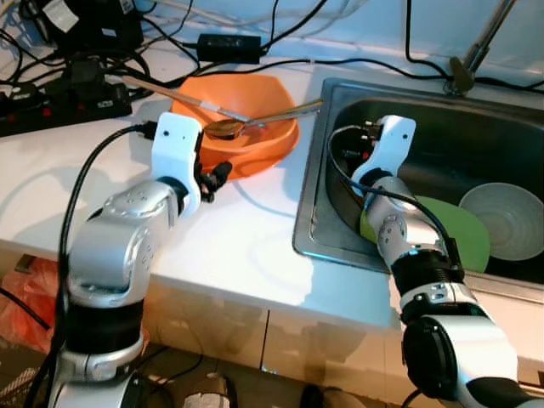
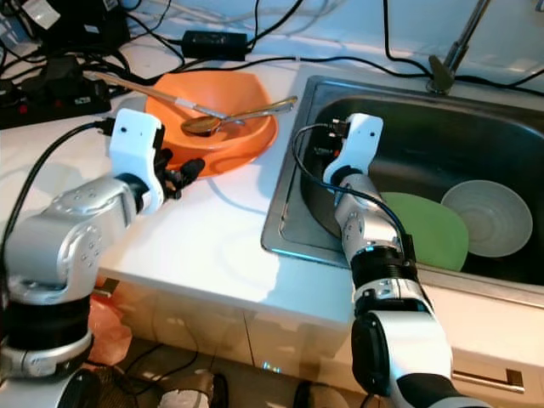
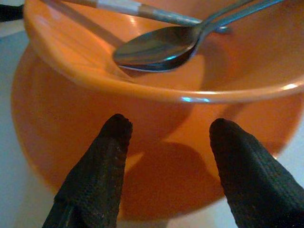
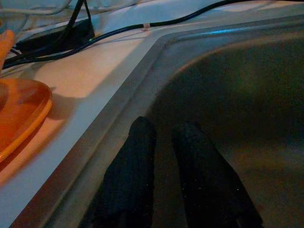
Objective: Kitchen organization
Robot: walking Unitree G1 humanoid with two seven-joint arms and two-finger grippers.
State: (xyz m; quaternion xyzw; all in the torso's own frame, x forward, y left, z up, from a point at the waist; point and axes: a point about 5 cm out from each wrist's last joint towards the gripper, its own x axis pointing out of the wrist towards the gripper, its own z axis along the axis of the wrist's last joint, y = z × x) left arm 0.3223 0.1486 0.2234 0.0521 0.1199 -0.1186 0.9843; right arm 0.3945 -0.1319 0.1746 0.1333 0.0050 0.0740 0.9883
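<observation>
I am standing at the white countertop, with the stainless steel sink basin sunk into it on my right, and I am judging that I am at the start of clearing the dirty things toward that sink. Inside the basin a flat round green plate is lying beside a pale grey ribbed bowl, the two just touching or overlapping at their edges. On the counter, just beside the sink's rim, the wide orange plastic bowl is sitting on what looks like a matching orange plate, with a long metal spoon and a wooden-handled utensil resting across it. A black power strip with cables is lying to the left of it. I am holding my left gripper right at the near side of the orange bowl, its two black fingers spread apart with nothing between them, the tips just below the bowl's rim. My right gripper is hanging inside the sink near its left wall, fingers drawn nearly together and holding nothing. Next, I am thinking, I need to ease the left fingers forward over the rim, pinch it, and lift level so the spoon is not sliding out.
</observation>
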